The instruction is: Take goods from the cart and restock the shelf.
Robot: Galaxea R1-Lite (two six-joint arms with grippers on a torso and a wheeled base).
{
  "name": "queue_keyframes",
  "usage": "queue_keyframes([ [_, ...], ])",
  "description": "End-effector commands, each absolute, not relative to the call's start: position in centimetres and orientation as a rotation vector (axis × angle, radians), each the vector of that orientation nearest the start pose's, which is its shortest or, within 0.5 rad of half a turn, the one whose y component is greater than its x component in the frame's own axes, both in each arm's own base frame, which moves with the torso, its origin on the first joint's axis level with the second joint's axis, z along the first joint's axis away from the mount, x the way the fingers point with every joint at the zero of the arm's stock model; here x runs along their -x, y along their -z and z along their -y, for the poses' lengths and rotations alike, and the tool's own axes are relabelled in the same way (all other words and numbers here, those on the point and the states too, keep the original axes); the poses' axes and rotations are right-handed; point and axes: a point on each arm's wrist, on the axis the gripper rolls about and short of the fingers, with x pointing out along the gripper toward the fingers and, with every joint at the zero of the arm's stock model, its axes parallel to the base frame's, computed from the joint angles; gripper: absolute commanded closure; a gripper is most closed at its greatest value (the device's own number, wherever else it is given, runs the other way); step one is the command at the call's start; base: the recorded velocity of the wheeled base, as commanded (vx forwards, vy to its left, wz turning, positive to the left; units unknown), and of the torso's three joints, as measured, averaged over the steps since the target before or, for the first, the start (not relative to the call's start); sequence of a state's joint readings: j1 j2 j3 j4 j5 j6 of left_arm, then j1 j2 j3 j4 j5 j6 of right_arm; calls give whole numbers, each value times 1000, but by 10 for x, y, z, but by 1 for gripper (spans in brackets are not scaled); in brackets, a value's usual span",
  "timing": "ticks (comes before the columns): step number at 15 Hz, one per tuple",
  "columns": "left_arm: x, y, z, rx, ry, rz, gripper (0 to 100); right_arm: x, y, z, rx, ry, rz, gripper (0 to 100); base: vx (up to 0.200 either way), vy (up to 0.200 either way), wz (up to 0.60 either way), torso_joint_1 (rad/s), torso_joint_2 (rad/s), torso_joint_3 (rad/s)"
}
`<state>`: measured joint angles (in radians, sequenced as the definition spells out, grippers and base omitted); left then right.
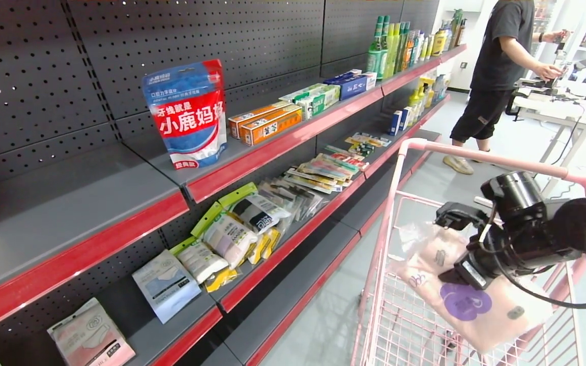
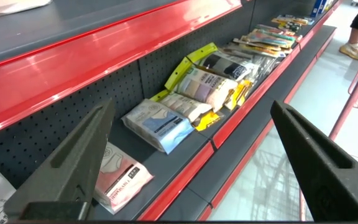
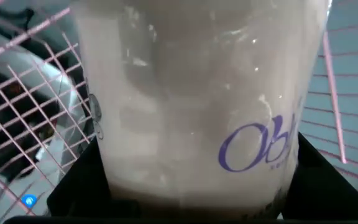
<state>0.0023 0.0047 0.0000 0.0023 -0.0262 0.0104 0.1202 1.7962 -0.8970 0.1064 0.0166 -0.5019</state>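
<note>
One soft pink pack (image 1: 481, 310) sits at the cart (image 1: 476, 156), squeezed in your right gripper (image 1: 463, 274). It looks light and squashy, so hold its middle. Your left gripper (image 2: 191, 155) is spread wide, holding nothing, facing the shelf (image 1: 69, 203). The arm hides part of the pack, so you can't tell if it's lifted clear.

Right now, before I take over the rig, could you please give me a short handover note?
Left tool: open and empty, facing the shelf.
Right tool: shut on the pink pack, held over the cart.
Done: one pack gripped.
Left: carry the pack across and set it on a bare grey stretch of the shelf, then release. Whether the cart holds more goods cannot be told.
</note>
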Motion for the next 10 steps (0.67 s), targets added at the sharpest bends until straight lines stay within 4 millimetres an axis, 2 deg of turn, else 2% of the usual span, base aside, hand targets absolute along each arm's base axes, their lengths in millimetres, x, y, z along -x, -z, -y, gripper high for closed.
queue_keyframes([
  [1, 22, -75, 1, -11, 23, -8, 0, -251, -185, -25, 370, -233, -726, 100, 0, 0, 0, 0, 0, 0],
  [3, 22, -75, 1, -9, 23, -8, 0, -227, -205, -22, 331, -192, -645, 100, 0, 0, 0, 0, 0, 0],
  [4, 22, -75, 1, -9, 23, -8, 0, -208, -213, -19, 327, -152, -607, 100, 0, 0, 0, 0, 0, 0],
  [6, 22, -75, 1, -9, 23, -6, 0, -175, -217, -14, 347, -82, -560, 100, 0, 0, 0, 0, 0, 0],
  [9, 22, -75, 1, -9, 23, -8, 0, -136, -223, -5, 337, -18, -481, 100, 0, 0, 0, 0, 0, 0],
  [10, 22, -75, 1, -9, 23, -8, 0, -130, -223, -4, 335, -7, -468, 100, 0, 0, 0, 0, 0, 0],
])
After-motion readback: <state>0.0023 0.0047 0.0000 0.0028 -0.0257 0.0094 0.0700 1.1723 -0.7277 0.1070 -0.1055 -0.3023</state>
